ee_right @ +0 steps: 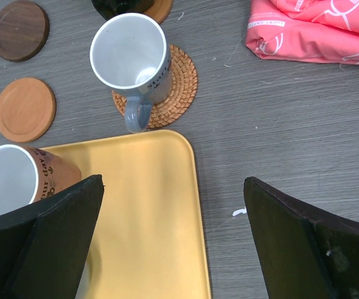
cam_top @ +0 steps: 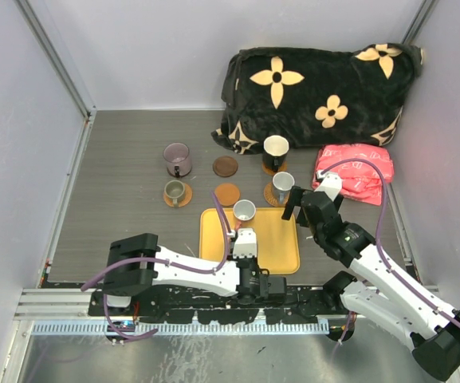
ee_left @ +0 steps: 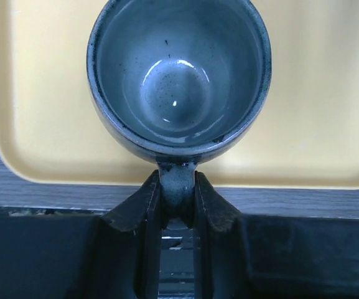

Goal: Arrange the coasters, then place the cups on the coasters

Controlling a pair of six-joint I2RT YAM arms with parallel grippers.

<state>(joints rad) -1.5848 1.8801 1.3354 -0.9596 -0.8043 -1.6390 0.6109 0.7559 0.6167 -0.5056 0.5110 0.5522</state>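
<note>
The left end effector point(ee_left: 178, 187) is closed tight on the handle of the grey cup point(ee_left: 178, 75), one finger on either side of it. The cup hangs mouth up over the yellow tray point(cam_top: 281, 247). From overhead it is hidden under the left arm. Whether its base rests on the tray or is raised off it cannot be told.

The right end effector point(ee_right: 173, 205) stands wide open and holds nothing. It hovers over the bench point(cam_top: 126, 215) just off the tray's far right corner.

Just beyond that corner, the second grey cup point(ee_right: 130, 59) stands on the wicker coaster point(ee_right: 176, 78), its handle turned towards the tray. Farther out from the same corner, the black cup point(cam_top: 276, 149) sits on a light wooden coaster point(ee_right: 160, 9).

Beyond the middle of the tray's far edge lies the orange-brown coaster point(cam_top: 227, 194), bare, and past it the dark brown coaster point(cam_top: 226, 166), also bare.

Off the tray's far left corner, the olive cup point(cam_top: 174, 190) stands on a brown coaster point(cam_top: 185, 199). The purple cup point(cam_top: 177, 158) stands farther out on that side.

A pink packet point(cam_top: 353, 171) lies to the right of the tray, past the right end effector. A black blanket with tan flowers point(cam_top: 317, 88) is heaped well beyond the tray, at the back of the bench.
</note>
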